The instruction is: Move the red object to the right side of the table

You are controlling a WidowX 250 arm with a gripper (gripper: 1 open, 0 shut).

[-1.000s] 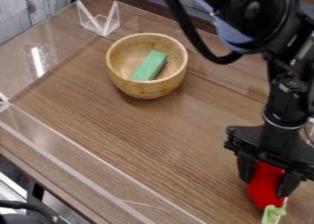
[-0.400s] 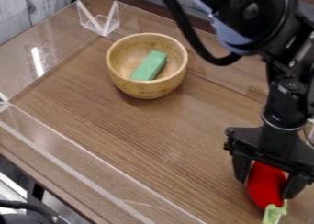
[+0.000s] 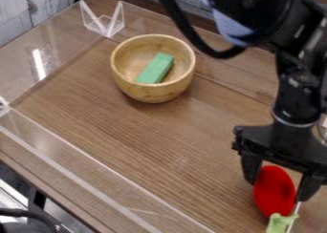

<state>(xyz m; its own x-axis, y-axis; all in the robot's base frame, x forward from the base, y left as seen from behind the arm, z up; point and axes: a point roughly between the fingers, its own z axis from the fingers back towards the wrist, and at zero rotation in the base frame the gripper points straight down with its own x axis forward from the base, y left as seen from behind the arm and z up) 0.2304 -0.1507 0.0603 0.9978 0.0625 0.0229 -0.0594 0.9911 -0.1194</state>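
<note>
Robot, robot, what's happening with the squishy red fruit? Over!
Black robot hand open. Bright red oval toy fruit with green stem on brown wood-grain table, hand right above it. Way off not visibly blocked. Over.

On the table (image 3: 141, 141), you have the bowl (image 3: 152, 69) at the far left, with the block (image 3: 156, 69) inside it. The toy fruit (image 3: 272, 191) sits at your near right, well apart from the bowl.

From my feed, my arm (image 3: 262, 12) is glossy black with bluish-grey highlights, a thick black cable (image 3: 189, 25) curving along it; the gripper (image 3: 272, 158) is matte black, angular, with chunky fingers.
</note>
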